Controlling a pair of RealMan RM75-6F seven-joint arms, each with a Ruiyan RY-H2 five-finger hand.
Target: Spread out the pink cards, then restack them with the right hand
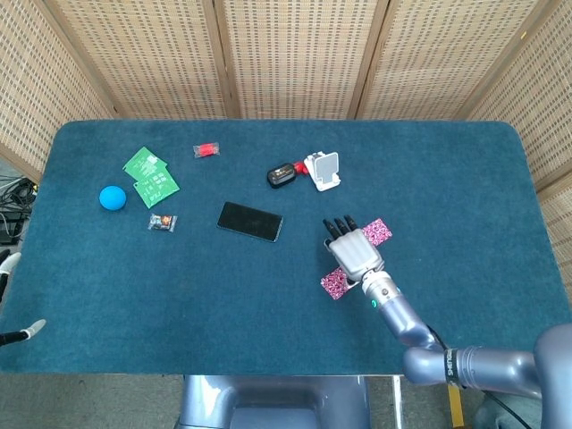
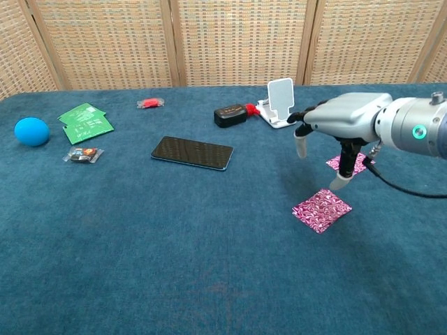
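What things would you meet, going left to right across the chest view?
Blue ball → green cards → red wrapped candy → black phone → black case → white phone stand → near pink card → right hand.

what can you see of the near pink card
The near pink card is a flat square with a glossy magenta swirl pattern, lying face up on the blue cloth table, one corner towards the camera. Nothing touches it: the right hand is above and behind it, holding nothing. A second pink card lies apart, farther back.
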